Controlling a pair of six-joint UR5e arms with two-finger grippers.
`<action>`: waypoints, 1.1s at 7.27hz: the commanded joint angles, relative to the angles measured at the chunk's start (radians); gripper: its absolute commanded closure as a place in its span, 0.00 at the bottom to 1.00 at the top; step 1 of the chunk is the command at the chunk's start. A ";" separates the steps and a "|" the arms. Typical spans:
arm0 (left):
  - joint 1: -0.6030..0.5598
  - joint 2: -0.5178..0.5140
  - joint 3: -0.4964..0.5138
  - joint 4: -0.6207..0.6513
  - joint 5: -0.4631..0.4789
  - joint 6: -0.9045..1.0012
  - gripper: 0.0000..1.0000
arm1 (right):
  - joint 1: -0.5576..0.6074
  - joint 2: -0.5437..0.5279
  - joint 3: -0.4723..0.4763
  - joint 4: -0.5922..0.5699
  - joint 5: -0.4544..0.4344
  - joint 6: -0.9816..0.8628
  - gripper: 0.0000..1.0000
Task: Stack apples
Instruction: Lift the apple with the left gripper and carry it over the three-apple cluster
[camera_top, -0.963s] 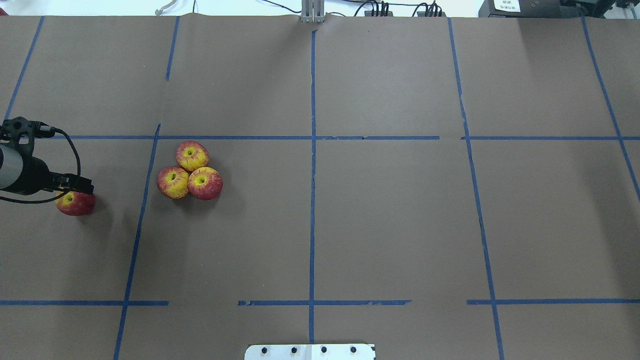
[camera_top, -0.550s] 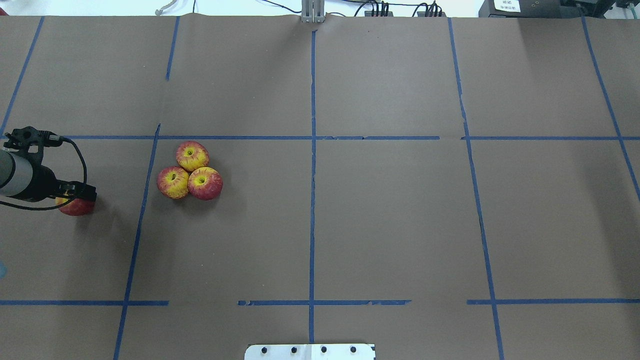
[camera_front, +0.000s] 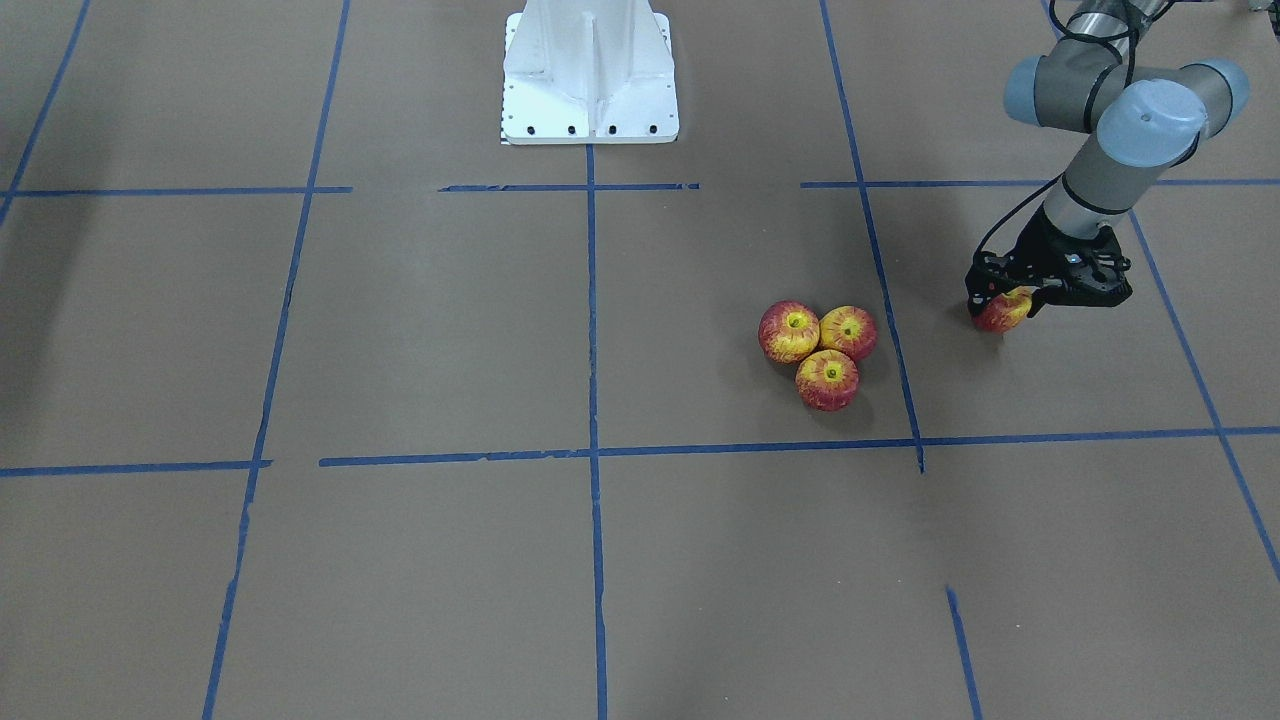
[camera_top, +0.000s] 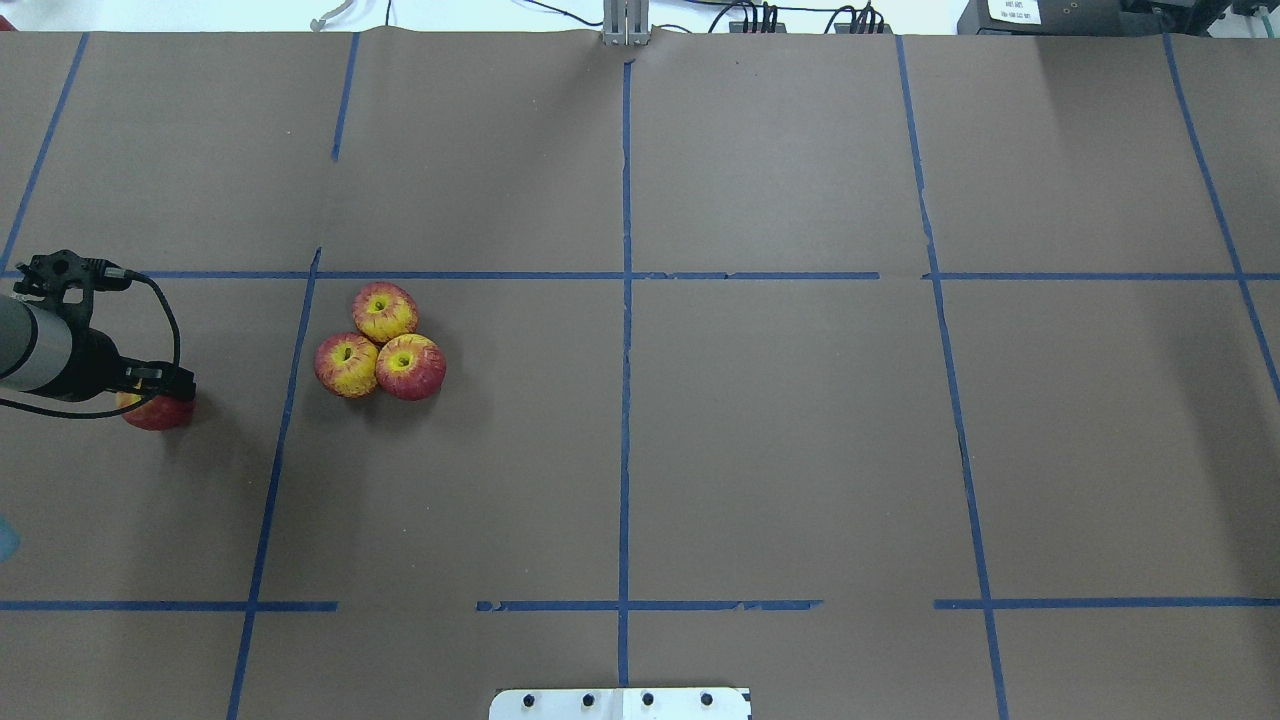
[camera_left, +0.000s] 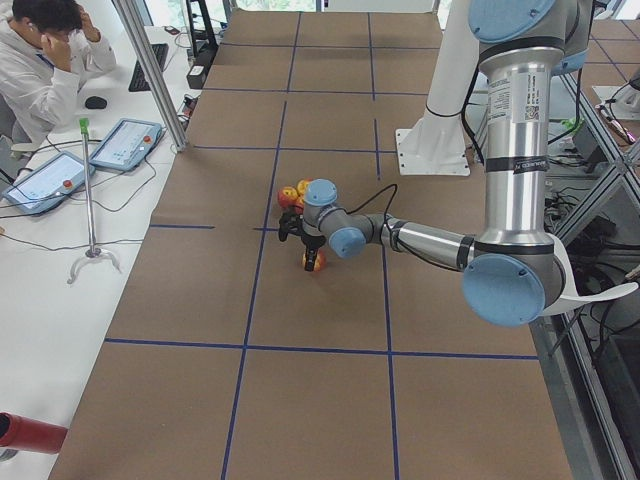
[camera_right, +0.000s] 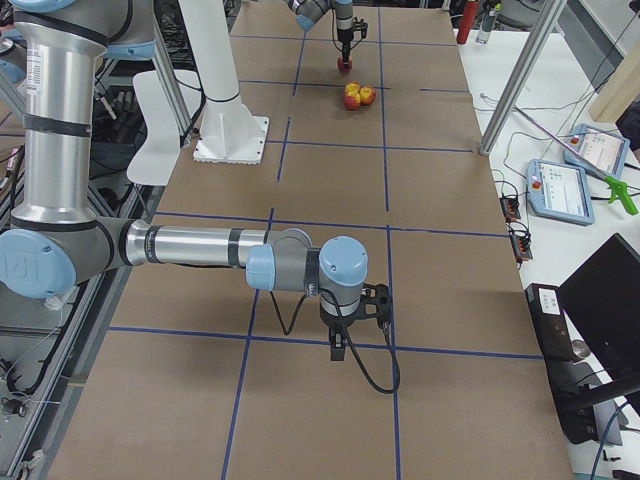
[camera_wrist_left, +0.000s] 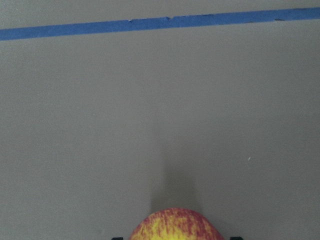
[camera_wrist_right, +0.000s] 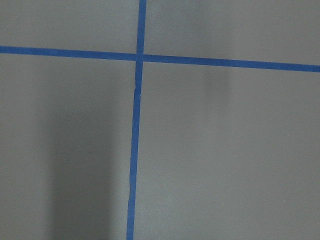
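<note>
Three red-and-yellow apples (camera_top: 384, 312) sit touching in a triangle on the brown table, stems up, and also show in the front view (camera_front: 827, 379). A fourth apple (camera_top: 157, 412) lies apart at the far left, partly under my left gripper (camera_top: 165, 392). In the front view the left gripper (camera_front: 1008, 303) straddles this apple (camera_front: 1002, 312) low over the table. In the left wrist view the apple's top (camera_wrist_left: 177, 225) sits between the fingertips, which look closed on it. My right gripper (camera_right: 340, 350) shows only in the exterior right view, over bare table, and I cannot tell its state.
Blue tape lines (camera_top: 625, 300) grid the brown table. The white robot base plate (camera_front: 590, 110) stands at the robot's side. An operator (camera_left: 45, 60) and tablets (camera_left: 125, 143) are at a side table beyond the left end.
My left gripper has come down over the lone apple and covers more of it. Gripper and apple have edged slightly right. The three grouped apples have not moved.
</note>
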 joint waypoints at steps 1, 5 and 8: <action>-0.005 -0.019 -0.158 0.134 -0.041 -0.002 1.00 | 0.000 0.000 0.000 0.000 0.000 0.000 0.00; 0.003 -0.395 -0.162 0.502 -0.048 -0.189 1.00 | 0.000 0.000 0.000 0.000 0.000 0.000 0.00; 0.095 -0.470 -0.061 0.496 -0.009 -0.262 1.00 | 0.000 0.000 0.000 0.000 0.000 0.000 0.00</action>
